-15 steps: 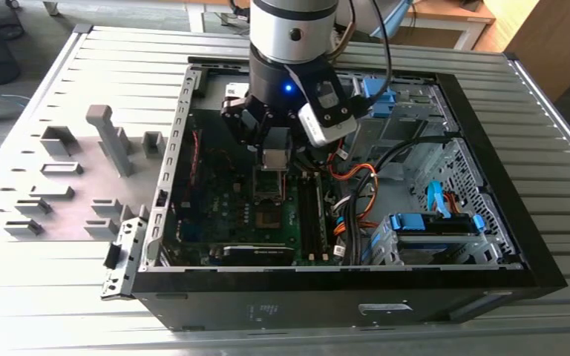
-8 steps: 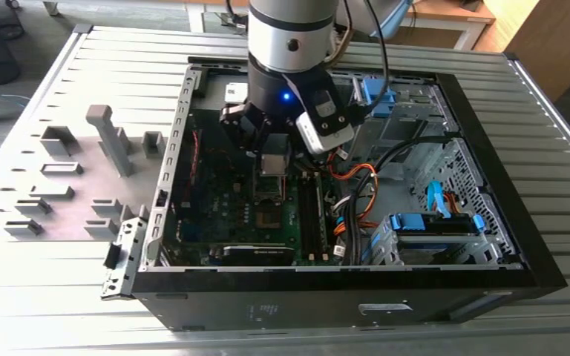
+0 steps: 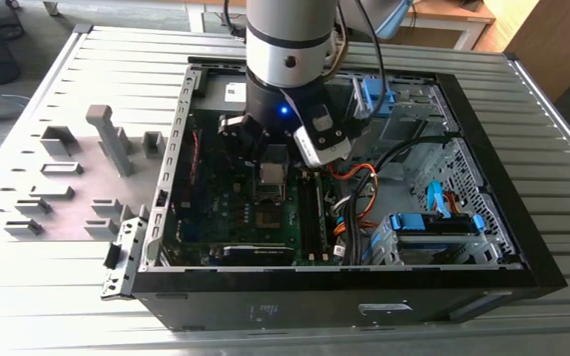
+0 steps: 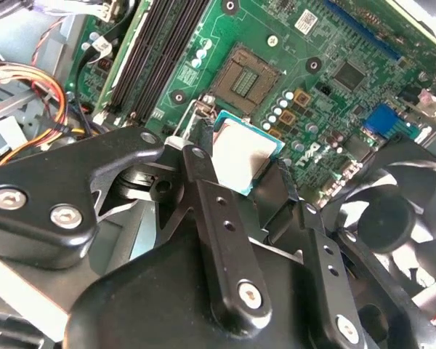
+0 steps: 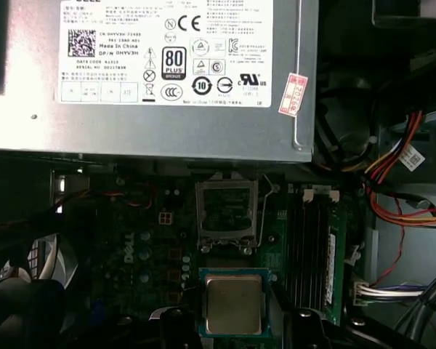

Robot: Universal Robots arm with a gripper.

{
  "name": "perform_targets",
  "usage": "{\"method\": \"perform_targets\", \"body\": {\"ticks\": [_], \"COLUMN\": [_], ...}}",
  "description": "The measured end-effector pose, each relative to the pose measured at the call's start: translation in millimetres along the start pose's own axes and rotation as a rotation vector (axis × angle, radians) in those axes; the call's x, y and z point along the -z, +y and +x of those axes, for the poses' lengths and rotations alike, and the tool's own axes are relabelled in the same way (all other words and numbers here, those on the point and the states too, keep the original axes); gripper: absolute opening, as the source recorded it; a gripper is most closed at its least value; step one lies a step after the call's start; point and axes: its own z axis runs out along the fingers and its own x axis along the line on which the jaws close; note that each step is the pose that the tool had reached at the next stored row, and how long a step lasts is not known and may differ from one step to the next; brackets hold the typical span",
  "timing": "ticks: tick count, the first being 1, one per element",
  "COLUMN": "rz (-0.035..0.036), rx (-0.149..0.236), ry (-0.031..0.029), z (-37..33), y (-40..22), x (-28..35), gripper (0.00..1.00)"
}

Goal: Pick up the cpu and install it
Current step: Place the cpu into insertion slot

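The cpu (image 4: 241, 155) (image 5: 233, 303) is a small square chip with a silvery top and green edge, and my gripper (image 4: 240, 163) is shut on it, black fingers (image 4: 198, 169) at its sides. It hangs above the green motherboard, a short way from the open metal-framed socket (image 4: 245, 78) (image 5: 226, 211). In the exterior view my gripper (image 3: 274, 174) and the cpu (image 3: 272, 175) are inside the open computer case (image 3: 265, 304), above the motherboard (image 3: 235, 215).
A grey power-supply box (image 5: 167, 73) sits beside the socket. Memory slots (image 4: 156, 54), a black fan (image 4: 381, 218) and coloured cable bundles (image 3: 355, 196) surround the board. Grey holder blocks (image 3: 77, 170) stand on the table at the exterior view's left.
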Motion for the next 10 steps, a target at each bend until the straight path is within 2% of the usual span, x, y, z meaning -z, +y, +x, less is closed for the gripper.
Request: {"method": "perform_targets", "body": {"ticks": [10], "rz": [0.0022], "rx": [0.000], "ry": [0.0014], "z": [0.5], "y": [-8.0], "x": [-16.6], "gripper": [0.47]}}
